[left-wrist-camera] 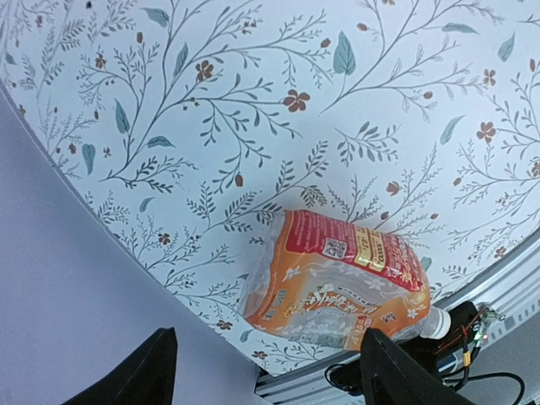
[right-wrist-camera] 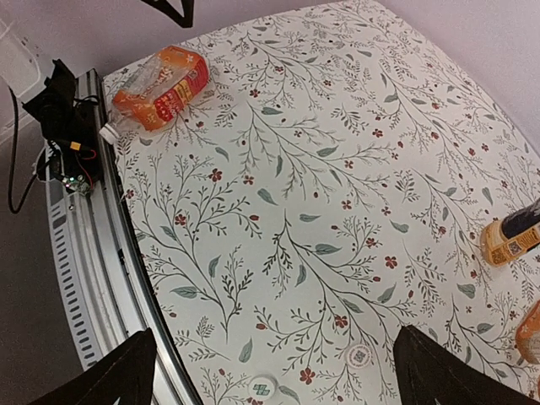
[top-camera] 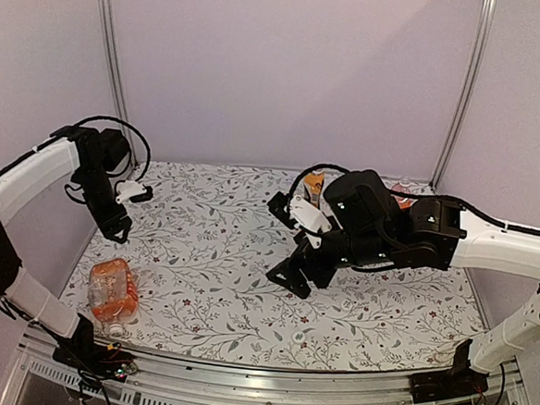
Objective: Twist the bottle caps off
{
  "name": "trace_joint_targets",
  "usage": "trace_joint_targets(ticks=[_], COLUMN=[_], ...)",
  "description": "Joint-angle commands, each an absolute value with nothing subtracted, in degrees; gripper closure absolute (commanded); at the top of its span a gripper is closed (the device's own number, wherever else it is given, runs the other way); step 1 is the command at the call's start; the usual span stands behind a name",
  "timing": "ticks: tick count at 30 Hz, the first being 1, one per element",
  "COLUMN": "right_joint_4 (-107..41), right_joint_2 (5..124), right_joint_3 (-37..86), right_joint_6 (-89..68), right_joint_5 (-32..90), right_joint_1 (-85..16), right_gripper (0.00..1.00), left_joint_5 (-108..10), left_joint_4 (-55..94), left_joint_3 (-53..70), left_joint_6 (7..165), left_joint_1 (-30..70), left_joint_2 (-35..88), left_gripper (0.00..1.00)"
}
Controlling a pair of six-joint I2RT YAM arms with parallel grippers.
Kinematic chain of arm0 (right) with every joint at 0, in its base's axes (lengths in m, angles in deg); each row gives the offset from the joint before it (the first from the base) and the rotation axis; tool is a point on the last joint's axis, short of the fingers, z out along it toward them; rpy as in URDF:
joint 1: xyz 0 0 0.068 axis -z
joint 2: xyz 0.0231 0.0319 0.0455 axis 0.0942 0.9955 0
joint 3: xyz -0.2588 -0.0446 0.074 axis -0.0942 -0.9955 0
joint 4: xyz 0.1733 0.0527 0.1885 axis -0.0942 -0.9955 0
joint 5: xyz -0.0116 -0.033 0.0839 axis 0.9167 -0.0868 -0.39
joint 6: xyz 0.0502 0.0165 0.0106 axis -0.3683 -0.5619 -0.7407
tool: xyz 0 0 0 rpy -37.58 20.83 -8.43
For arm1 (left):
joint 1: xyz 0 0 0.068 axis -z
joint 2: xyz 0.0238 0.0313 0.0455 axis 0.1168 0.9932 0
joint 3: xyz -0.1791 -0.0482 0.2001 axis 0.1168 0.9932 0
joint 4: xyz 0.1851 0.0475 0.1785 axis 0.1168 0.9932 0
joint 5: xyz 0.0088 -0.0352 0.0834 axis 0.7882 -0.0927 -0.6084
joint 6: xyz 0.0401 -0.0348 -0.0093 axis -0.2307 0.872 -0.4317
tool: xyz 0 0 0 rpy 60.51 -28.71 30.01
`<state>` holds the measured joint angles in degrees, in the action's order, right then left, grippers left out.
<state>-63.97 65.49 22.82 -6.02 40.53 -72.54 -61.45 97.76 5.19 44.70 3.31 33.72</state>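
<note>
One squat orange-label bottle [top-camera: 112, 289] lies on its side at the near left, its white cap [top-camera: 113, 329] pointing at the table's front edge. In the left wrist view the bottle [left-wrist-camera: 337, 283] and its cap [left-wrist-camera: 434, 321] lie below my left gripper [left-wrist-camera: 270, 380], which is open and empty. From above, my left gripper [top-camera: 117, 227] hovers behind that bottle. My right gripper [top-camera: 302, 277] is open and empty over mid-table. The right wrist view [right-wrist-camera: 278, 380] shows the lying bottle [right-wrist-camera: 160, 80] far off. A slimmer yellow-orange-label bottle [top-camera: 315, 182] stands at the back.
Another orange bottle [top-camera: 402, 191] stands at the back right, mostly hidden by the right arm. Two small white round discs [right-wrist-camera: 359, 355] [right-wrist-camera: 263, 388] lie on the cloth under the right gripper; I cannot tell if they are caps. A metal rail [right-wrist-camera: 93, 253] runs along the front edge.
</note>
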Motion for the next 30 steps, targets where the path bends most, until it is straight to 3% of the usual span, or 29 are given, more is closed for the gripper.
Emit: trace_joint_targets(ticks=[1,8,14,19,25,30], right_joint_4=[-58.7,-59.5,-58.2,-57.9,-57.7,-57.2], right_joint_2=[68.7,70.5,69.3,69.1,69.2,67.9], right_joint_3=[25.1,24.1,20.9,19.8,19.4,17.7], right_joint_6=[-1.0,-0.8,-0.6,-0.5,-1.8,-5.4], right_joint_5=[38.1,38.5,40.0,39.9,40.0,42.0], right_joint_1=[-74.7,-75.1,-75.1,-75.1,-75.1,-75.1], right_gripper=[0.01,0.01,0.01,0.01,0.01,0.01], left_joint_5=[-73.3,-85.4,-90.4,-85.3,-84.2,-72.2], left_joint_4=[113.9,109.5,104.4,101.4,102.1,104.0], left_joint_3=[10.4,11.1,37.2,42.9,33.6,20.9], left_joint_6=[43.4,27.5,21.5,30.7,45.4,50.4], left_joint_1=[0.2,-26.1,-25.5,-15.2,6.3,19.2], left_joint_2=[31.0,28.8,20.6,23.2,34.9,48.5], left_gripper=[0.26,0.30,0.30,0.32,0.33,0.36])
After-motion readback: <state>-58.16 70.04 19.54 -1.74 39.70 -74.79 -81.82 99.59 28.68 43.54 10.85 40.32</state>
